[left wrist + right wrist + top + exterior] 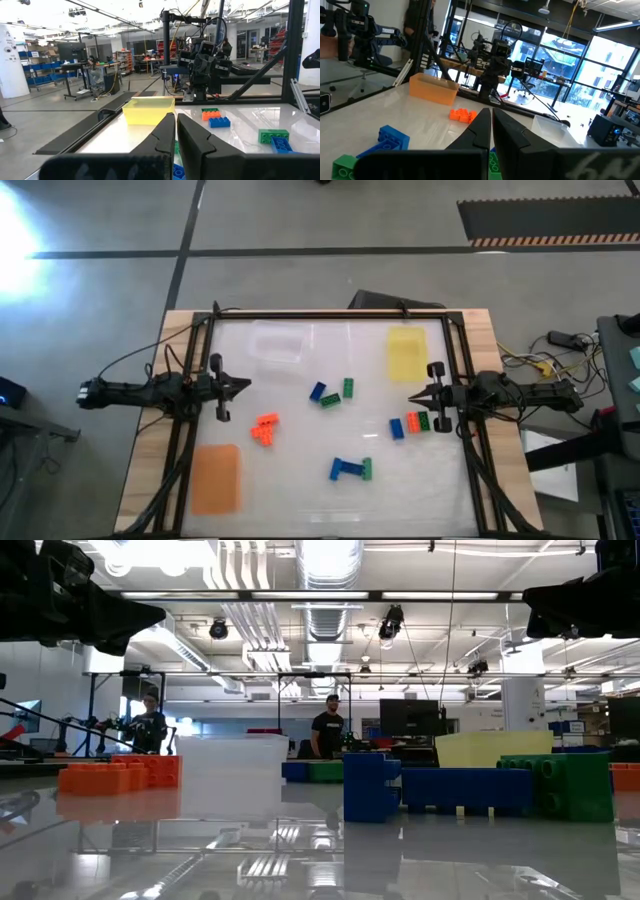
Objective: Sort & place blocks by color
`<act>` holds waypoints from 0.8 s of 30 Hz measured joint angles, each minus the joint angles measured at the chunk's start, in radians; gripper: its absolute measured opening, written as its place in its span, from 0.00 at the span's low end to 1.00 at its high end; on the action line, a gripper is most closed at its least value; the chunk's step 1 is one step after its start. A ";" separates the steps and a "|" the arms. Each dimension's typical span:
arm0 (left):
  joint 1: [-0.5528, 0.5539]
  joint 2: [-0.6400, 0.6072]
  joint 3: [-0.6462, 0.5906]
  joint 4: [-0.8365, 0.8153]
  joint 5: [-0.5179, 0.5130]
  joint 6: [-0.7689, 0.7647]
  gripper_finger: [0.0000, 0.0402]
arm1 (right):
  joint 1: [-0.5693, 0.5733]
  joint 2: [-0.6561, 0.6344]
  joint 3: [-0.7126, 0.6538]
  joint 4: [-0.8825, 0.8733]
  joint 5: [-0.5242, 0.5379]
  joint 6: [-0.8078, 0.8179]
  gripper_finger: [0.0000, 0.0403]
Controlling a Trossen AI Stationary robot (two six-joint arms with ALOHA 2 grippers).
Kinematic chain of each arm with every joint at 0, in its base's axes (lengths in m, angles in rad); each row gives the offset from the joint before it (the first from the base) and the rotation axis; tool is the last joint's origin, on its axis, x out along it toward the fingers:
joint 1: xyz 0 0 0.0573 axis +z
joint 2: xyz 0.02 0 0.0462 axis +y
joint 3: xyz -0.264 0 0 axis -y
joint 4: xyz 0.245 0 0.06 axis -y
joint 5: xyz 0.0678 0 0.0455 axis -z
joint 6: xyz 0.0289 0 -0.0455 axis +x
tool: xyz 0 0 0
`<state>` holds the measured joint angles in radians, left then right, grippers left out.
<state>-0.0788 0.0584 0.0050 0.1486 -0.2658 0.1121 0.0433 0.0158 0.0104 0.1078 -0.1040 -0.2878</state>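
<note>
Pincers [244,386] [414,397] beside scattered studded blocks [265,428]

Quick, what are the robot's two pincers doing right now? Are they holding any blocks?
Left pincer: closed, holding nothing, at the table's left edge.
Right pincer: closed, holding nothing, at the right edge.

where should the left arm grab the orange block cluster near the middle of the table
Grip the orange block cluster across its narrower width, coming straight down from above. It lies flat on the table with bare surface all round, so the fingers have room on both sides. The left end effector is the closer one; its fingers look nearly shut, so it would probably need to open first. The right end effector waits by the other edge.
</note>
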 joint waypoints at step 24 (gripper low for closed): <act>0.000 -0.001 0.000 0.119 -0.025 -0.360 0.01 | 0.000 0.000 0.000 0.009 0.018 0.469 0.02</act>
<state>-0.0787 0.0575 0.0048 0.2671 -0.2908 -0.2480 0.0429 0.0154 0.0102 0.1168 -0.0863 0.1815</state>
